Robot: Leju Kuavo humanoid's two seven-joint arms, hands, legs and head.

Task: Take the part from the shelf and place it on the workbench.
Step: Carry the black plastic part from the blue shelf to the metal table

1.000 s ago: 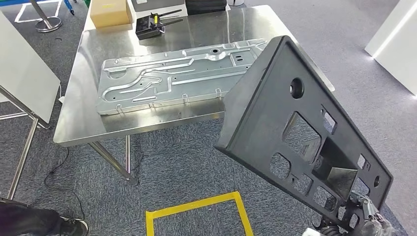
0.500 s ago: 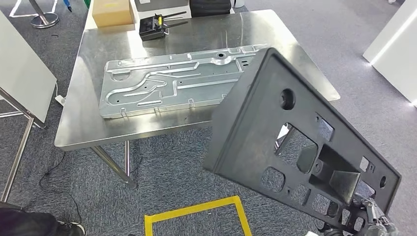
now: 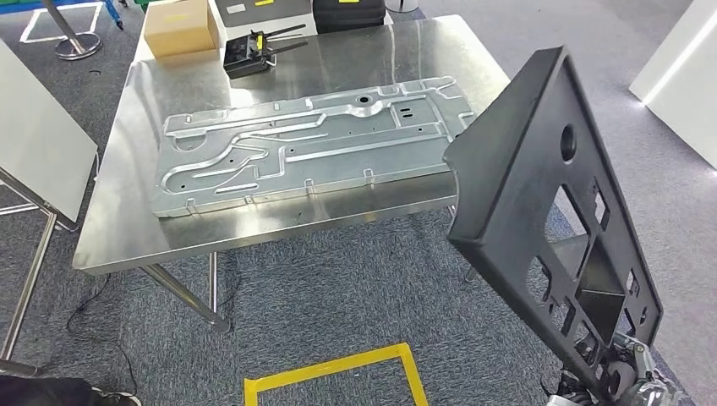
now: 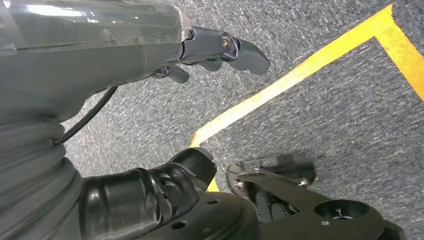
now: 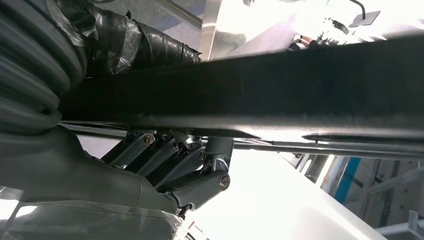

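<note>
The part is a large black plastic panel [image 3: 524,194] with several cut-outs. It stands steeply tilted in the air just off the front right corner of the steel workbench [image 3: 118,228]. My right hand [image 3: 630,376] grips its lower end at the bottom right of the head view. In the right wrist view the fingers [image 5: 170,165] wrap under the panel's dark edge [image 5: 280,85] with the thumb on the other side. My left hand [image 4: 150,60] hangs over the grey carpet with its fingers apart and nothing in it.
A big stamped metal sheet [image 3: 296,144] covers the middle of the workbench. A cardboard box [image 3: 179,25] and a black tool [image 3: 249,52] sit at its far edge. Yellow floor tape [image 3: 338,372] marks a square in front. A white board [image 3: 38,135] stands at the left.
The panel has swung right and tipped up steeper, still in my right hand. The view has shifted a little, so the bench sits slightly further left.
</note>
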